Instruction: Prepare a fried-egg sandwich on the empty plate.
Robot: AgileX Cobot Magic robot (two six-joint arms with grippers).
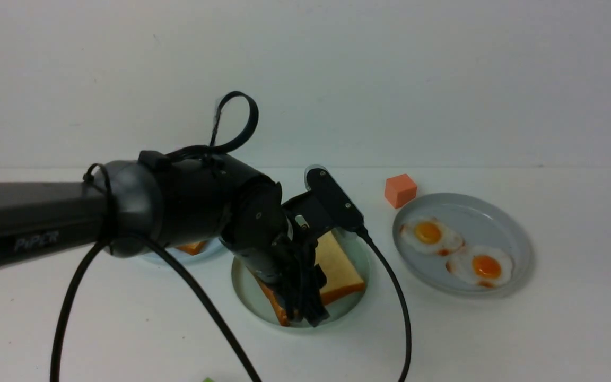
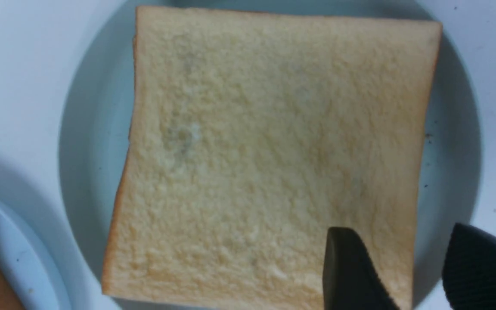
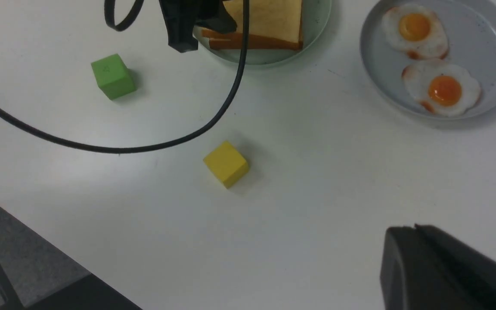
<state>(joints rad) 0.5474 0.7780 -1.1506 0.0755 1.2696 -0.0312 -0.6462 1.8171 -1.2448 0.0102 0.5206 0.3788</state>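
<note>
On mint-green plate [image 1: 244, 289]: top toast slice [image 2: 269, 146] laid, sandwich step closing; left pincer [image 2: 420, 271] wide (nothing held). Right pincer [image 3: 450, 267] closed, empty. Next: retreat clear.

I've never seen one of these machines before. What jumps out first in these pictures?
The big black left arm fills the left and middle of the front view, its fingers parted over a near corner of a toast slice lying on the mint-green plate at the centre. To the right, two fried eggs sit side by side on a grey plate, with an orange cube just behind it.
</note>
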